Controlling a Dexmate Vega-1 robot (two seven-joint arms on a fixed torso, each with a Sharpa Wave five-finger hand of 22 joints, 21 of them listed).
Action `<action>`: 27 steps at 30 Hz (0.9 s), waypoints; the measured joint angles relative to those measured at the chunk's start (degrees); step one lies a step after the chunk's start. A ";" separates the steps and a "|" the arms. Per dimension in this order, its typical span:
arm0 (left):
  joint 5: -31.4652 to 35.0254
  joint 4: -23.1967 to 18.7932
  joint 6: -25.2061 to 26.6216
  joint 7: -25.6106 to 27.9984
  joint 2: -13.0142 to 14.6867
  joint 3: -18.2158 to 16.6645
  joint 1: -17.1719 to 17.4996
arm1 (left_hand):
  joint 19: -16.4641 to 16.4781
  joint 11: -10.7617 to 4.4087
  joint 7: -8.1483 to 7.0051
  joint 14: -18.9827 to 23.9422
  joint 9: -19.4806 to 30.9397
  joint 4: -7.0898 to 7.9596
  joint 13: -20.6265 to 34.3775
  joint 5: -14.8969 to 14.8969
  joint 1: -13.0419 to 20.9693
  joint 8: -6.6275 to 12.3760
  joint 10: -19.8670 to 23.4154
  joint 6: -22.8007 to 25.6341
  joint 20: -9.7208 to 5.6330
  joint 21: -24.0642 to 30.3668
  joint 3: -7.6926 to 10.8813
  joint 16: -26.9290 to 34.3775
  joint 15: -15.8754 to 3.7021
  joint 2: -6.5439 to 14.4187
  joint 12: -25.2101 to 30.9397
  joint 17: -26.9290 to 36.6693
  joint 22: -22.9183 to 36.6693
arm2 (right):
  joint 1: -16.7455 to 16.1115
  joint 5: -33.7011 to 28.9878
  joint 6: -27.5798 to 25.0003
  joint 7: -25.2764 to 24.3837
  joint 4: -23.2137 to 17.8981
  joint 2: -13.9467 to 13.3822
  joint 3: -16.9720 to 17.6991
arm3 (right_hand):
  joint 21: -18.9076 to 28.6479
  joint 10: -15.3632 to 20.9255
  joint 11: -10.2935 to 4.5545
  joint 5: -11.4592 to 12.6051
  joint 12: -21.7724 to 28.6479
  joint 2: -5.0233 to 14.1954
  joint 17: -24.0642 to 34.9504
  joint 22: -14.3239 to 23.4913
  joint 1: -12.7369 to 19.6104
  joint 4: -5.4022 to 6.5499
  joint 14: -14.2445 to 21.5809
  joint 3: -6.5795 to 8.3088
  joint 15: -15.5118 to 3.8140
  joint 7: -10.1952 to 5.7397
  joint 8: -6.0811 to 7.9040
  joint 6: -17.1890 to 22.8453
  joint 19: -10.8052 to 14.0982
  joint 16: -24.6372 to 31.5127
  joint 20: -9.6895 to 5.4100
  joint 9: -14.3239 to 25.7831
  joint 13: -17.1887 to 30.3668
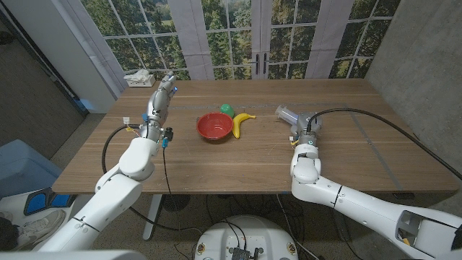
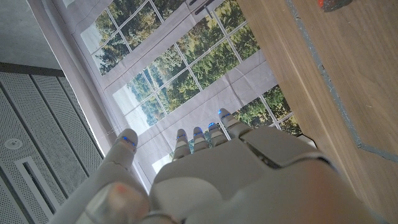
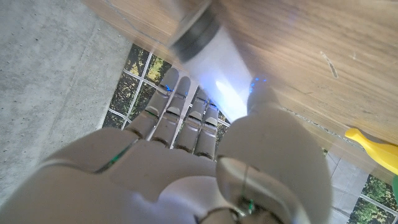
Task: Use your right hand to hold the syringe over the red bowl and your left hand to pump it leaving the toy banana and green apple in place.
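The clear syringe [image 1: 286, 113] lies on the table right of the fruit, its black plunger seal [image 3: 196, 31] close and blurred in the right wrist view. My right hand [image 1: 307, 124] is at its near end, with straight fingers [image 3: 180, 112] on one side and the thumb on the other; it grips the syringe. The red bowl [image 1: 215, 126] stands mid-table. The toy banana [image 1: 242, 123] [image 3: 372, 148] lies against its right rim, and the green apple [image 1: 227, 109] sits just behind it. My left hand [image 1: 162, 96] [image 2: 211, 174] is raised left of the bowl, fingers extended, holding nothing.
A white crumpled item [image 1: 138, 76] sits at the table's far left corner. A blue bin [image 1: 22, 170] stands on the floor to the left. Bare wooden table [image 1: 361, 152] stretches to the right and along the front edge.
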 measured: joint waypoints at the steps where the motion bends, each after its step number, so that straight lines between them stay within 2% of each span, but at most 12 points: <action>1: -0.02 0.00 0.02 -0.01 0.00 0.00 0.00 | 0.00 0.00 0.00 0.00 0.00 0.00 0.00 0.00 0.00 0.00 0.00 0.00 0.00 0.00 0.00 0.00 0.00 0.00 0.00 0.00 0.00 | 0.03 0.00 0.00 0.00 -0.14 -0.17 -0.05 | -0.37 -1.13 0.23 -0.04 0.00 -0.24 -0.13 0.00 -1.39 0.25 -0.53 -0.56 -0.08 0.14 0.00 -1.13 -0.23 -0.19 0.23 0.00 -0.15; 7: -0.10 0.00 0.13 -0.15 0.24 0.19 -0.38 | 0.00 0.00 0.00 0.00 0.00 0.00 0.00 0.00 0.00 0.00 0.00 0.00 0.00 0.00 0.00 0.00 0.00 0.00 0.00 0.00 0.00 | 0.23 1.31 0.02 0.30 -1.17 -1.12 -0.24 | -2.85 -6.91 1.33 1.74 0.00 -3.31 -0.95 0.00 -6.21 1.78 -3.45 -3.71 -0.02 1.00 0.00 -7.57 -1.55 -1.08 1.55 -0.17 -0.82; 10: -0.13 0.00 0.17 -0.18 0.34 0.25 -0.49 | 0.00 0.00 0.00 0.00 0.00 0.00 0.00 0.00 0.00 0.00 0.00 0.00 0.00 0.00 0.00 0.00 0.00 0.00 0.00 0.00 0.00 | 0.28 1.90 0.39 0.55 -2.03 -1.87 -0.20 | -4.35 -9.86 2.05 2.73 0.00 -3.85 -1.24 0.00 -8.67 2.69 -5.23 -4.94 0.12 1.49 0.00 -10.66 -2.59 -1.71 2.59 -0.26 -1.16; 14: -0.16 0.01 0.20 -0.18 0.42 0.31 -0.63 | 0.00 0.00 0.00 -0.21 0.00 0.00 0.00 0.00 0.00 0.00 0.00 0.00 0.00 0.00 0.00 0.00 -0.21 0.00 0.00 0.00 0.00 | -0.21 3.23 2.09 0.47 -3.20 -2.73 0.85 | -6.14 -12.77 2.68 2.86 0.00 -2.78 -1.60 0.00 -12.54 4.29 -7.47 -6.45 0.10 2.62 0.00 -12.97 -3.82 -2.16 3.81 -0.26 -1.48; 16: -0.18 0.02 0.27 -0.19 0.46 0.33 -0.67 | 0.00 0.00 -0.22 -0.21 0.00 0.00 0.00 0.00 0.00 0.00 0.00 -0.22 0.00 0.00 0.00 0.00 -0.21 0.00 0.00 0.00 0.00 | -1.19 4.17 3.78 -0.52 -3.65 -3.12 2.17 | -6.53 -13.61 2.99 2.86 0.00 -2.26 -1.76 -0.01 -13.49 4.90 -7.86 -6.76 0.32 3.03 0.00 -13.38 -4.00 -2.16 3.99 -0.26 -1.74; 17: -0.18 0.02 0.28 -0.18 0.46 0.33 -0.67 | 0.00 0.00 -0.32 -0.21 0.00 0.00 0.00 0.00 0.00 0.00 0.00 -0.32 0.00 0.00 0.00 0.00 -0.21 0.00 0.00 0.00 0.00 | -1.74 4.17 3.78 -0.52 -3.79 -3.23 2.90 | -6.53 -13.79 3.17 2.86 0.00 -2.65 -1.76 0.00 -13.87 5.08 -7.86 -6.92 0.33 3.04 0.00 -13.39 -4.00 -2.16 3.99 -0.26 -1.76; 20: -0.22 0.02 0.45 -0.16 0.57 0.35 -0.76 | 0.00 0.00 -0.31 -0.21 0.00 0.00 0.00 0.00 0.00 0.00 0.00 -0.31 0.00 0.00 0.00 0.00 -0.21 0.00 0.00 0.00 0.00 | -3.74 6.02 8.11 -3.99 -4.01 -3.40 5.49 | -7.03 -14.16 3.29 2.86 0.00 -1.27 -1.76 0.00 -15.27 5.91 -8.37 -6.84 0.23 3.04 0.19 -13.39 -4.00 -2.16 3.99 -0.26 -1.76; 22: -0.24 0.02 0.58 -0.14 0.64 0.36 -0.81 | 0.00 -0.21 -0.31 -0.21 0.00 0.00 0.00 0.00 0.00 0.00 -0.20 -0.31 0.00 0.00 0.00 0.00 -0.21 0.00 0.00 0.00 0.00 | -5.15 6.02 8.11 -3.99 -4.10 -3.51 7.48 | -7.86 -15.04 3.60 2.11 0.00 -0.79 -1.94 -0.01 -17.78 7.09 -9.53 -7.13 0.28 3.04 0.26 -13.38 -4.60 -2.67 4.55 -0.26 -2.11; 23: -0.24 0.01 0.63 -0.12 0.66 0.36 -0.83 | 0.00 -0.21 -0.31 -0.21 0.00 0.00 0.00 0.00 0.00 0.00 -0.21 -0.31 0.00 0.00 0.00 0.00 -0.21 0.00 0.00 0.00 0.00 | -5.85 7.92 13.13 -8.34 -4.24 -3.57 8.51 | -8.27 -15.24 3.81 1.76 0.00 -0.12 -2.01 -0.01 -18.53 7.52 -10.29 -7.18 0.50 3.04 0.26 -13.38 -5.19 -2.96 4.61 -0.26 -2.25; 24: -0.24 0.01 0.66 -0.12 0.66 0.36 -0.83 | 0.00 -0.22 -0.31 -0.21 0.00 0.00 0.00 0.00 0.00 0.00 -0.21 -0.31 0.00 0.00 0.00 0.00 -0.21 0.00 0.00 0.00 0.00 | -5.88 7.92 13.13 -8.34 -4.24 -3.57 8.56 | -8.68 -15.64 4.03 1.44 0.00 0.04 -2.08 -0.01 -19.49 7.87 -10.77 -7.32 0.73 3.03 0.26 -13.39 -5.57 -3.03 4.70 -0.26 -2.39; 26: -0.25 0.00 0.78 -0.09 0.72 0.41 -0.97 | 0.00 -0.21 -0.31 -0.21 0.00 0.00 0.00 0.00 0.00 0.00 -0.21 -0.31 0.00 0.00 0.00 0.00 -0.21 0.00 0.00 0.00 0.00 | -7.44 9.52 17.47 -11.31 -4.61 -3.86 10.80 | -9.72 -16.50 4.24 0.88 0.00 0.52 -2.37 -0.10 -21.46 8.78 -11.98 -7.79 0.95 2.62 0.26 -13.79 -6.73 -3.47 5.02 -0.32 -2.72; 27: -0.25 0.00 0.86 -0.09 0.72 0.41 -0.97 | 0.00 -0.22 -0.31 -0.21 0.00 0.00 0.00 0.00 0.00 0.00 -0.21 -0.31 0.00 0.00 0.00 0.00 -0.21 0.00 0.00 0.00 0.00 | -7.99 9.52 17.47 -11.31 -4.79 -4.00 11.69 | -10.37 -16.91 4.40 0.58 0.00 0.64 -2.51 -0.22 -22.86 9.28 -12.59 -7.98 1.14 2.41 0.26 -14.01 -7.58 -3.66 5.07 -0.45 -2.95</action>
